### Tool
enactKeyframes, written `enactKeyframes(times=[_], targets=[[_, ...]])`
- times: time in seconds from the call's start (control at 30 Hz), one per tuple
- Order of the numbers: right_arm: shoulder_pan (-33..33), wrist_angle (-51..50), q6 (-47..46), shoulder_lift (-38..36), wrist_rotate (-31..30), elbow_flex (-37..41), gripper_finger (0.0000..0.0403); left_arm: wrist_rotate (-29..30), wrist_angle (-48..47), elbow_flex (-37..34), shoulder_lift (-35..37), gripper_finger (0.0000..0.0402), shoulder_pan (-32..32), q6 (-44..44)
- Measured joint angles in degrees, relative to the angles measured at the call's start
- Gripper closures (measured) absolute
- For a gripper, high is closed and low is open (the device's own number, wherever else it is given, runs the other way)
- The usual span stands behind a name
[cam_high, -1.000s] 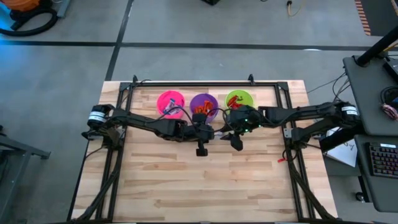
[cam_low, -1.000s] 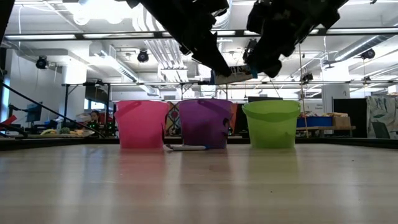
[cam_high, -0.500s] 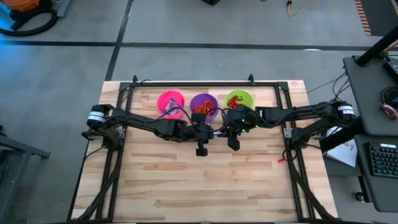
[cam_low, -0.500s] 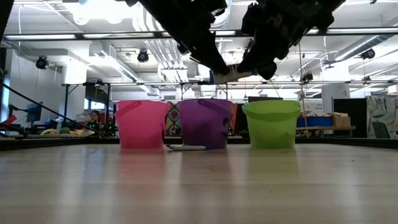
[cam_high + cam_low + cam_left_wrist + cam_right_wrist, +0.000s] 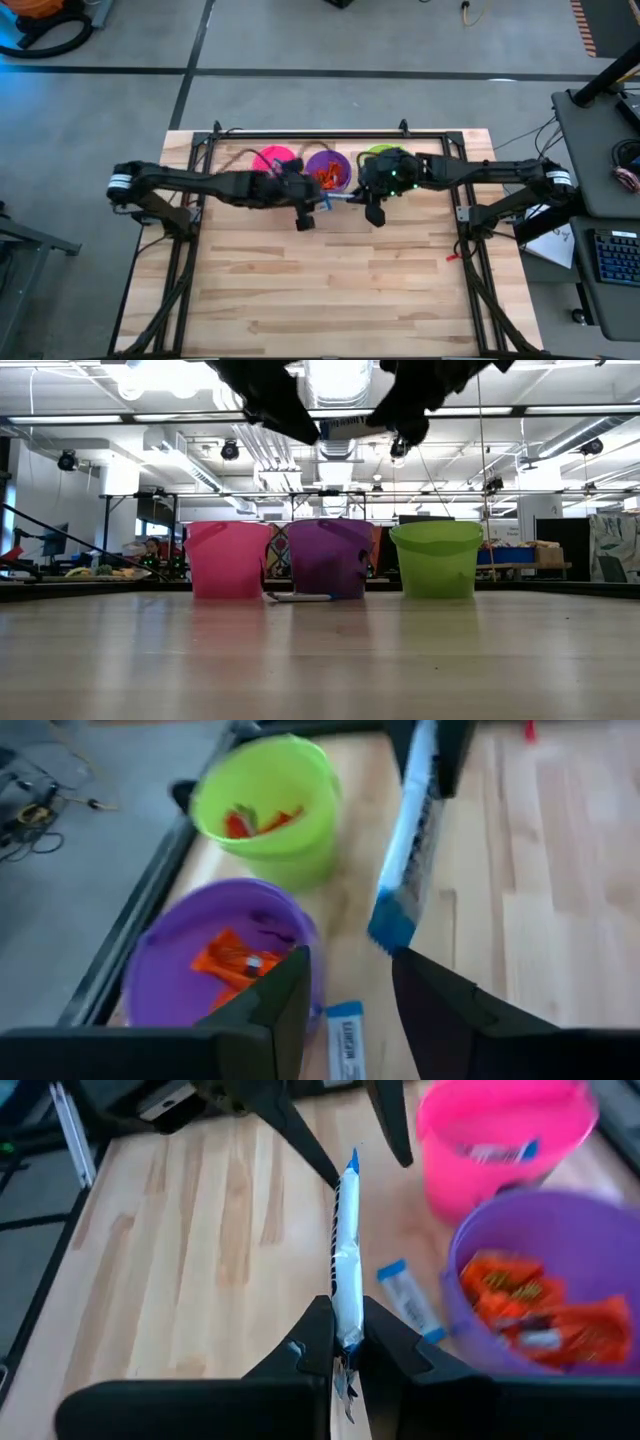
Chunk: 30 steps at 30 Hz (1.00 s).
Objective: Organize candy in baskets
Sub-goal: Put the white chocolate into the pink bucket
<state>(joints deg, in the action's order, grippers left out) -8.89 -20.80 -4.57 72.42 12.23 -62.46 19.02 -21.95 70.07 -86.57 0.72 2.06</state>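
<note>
**Three baskets in a row, one blue-and-white bar held above the worktop**

Three baskets stand side by side near the far edge of the pale wood-plank worktop: pink basket, purple basket, lime green basket. Black rails frame the worktop on a grey concrete floor. Low view: workshop behind, white ceiling, ducts, strip lights, benches.

Contents: purple basket holds orange-wrapped candy; green basket holds red and orange pieces; pink basket holds at least one blue-and-white piece.

Right hand, above the worktop just in front of the purple and green baskets, is clamped tight on one end of a blue-and-white candy bar; bar stands straight out from the fingers.

Left hand, in front of the purple basket: fingers parted, nothing between them; the held bar's free end sits just ahead of them, apart.

One loose blue-and-white bar lies flat on the worktop, just beside the purple basket's base.
</note>
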Motion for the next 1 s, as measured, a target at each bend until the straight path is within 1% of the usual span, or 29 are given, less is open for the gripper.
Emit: enactKeyframes(times=[0.13,0.23,0.3,0.4,0.5,0.63,0.7,0.73,0.8,0.87,1.0], targets=[[-1.32,0.01,1.55,0.00,-0.01,-3.07,0.0383,0.39,2.74,-5.27,7.12,0.0274,-1.04,-2.53],[-2.15,0.75,2.28,0.00,-0.10,-4.46,0.0383,3.35,0.87,-9.60,12.24,0.0274,-1.29,-4.13],[-2.55,2.59,2.14,0.00,-0.03,-4.67,0.0383,5.27,-0.81,-12.36,15.79,0.0274,-1.39,-5.51],[-2.85,7.40,0.99,0.00,1.51,-4.56,0.0383,6.01,0.57,-15.53,21.24,0.0274,-1.44,-9.36],[-2.77,13.59,-0.38,0.00,3.86,-4.35,0.0384,5.68,9.83,-18.42,25.89,0.0274,-1.35,-13.18],[-2.37,23.02,-2.76,0.00,5.70,-3.88,0.0383,2.49,31.81,-23.27,29.58,0.0274,-1.30,-15.15],[-2.35,27.52,-3.78,0.00,5.77,-3.88,0.0380,1.45,42.39,-25.81,29.73,0.0274,-1.13,-15.08],[-2.35,29.76,-4.49,0.00,5.77,-3.88,0.0378,0.57,45.87,-26.97,29.73,0.0274,-1.11,-15.12],[-2.35,33.74,-5.20,0.00,5.77,-3.88,0.0377,-0.59,51.69,-28.44,28.92,0.0274,-1.00,-15.50],[-2.35,36.80,-5.66,0.00,5.77,-3.88,0.0377,-1.00,54.62,-29.56,28.05,0.0274,-0.85,-16.90],[-2.35,38.06,-5.65,0.00,5.77,-3.88,0.0378,-1.20,60.01,-29.64,24.17,0.0274,-0.82,-17.95]])
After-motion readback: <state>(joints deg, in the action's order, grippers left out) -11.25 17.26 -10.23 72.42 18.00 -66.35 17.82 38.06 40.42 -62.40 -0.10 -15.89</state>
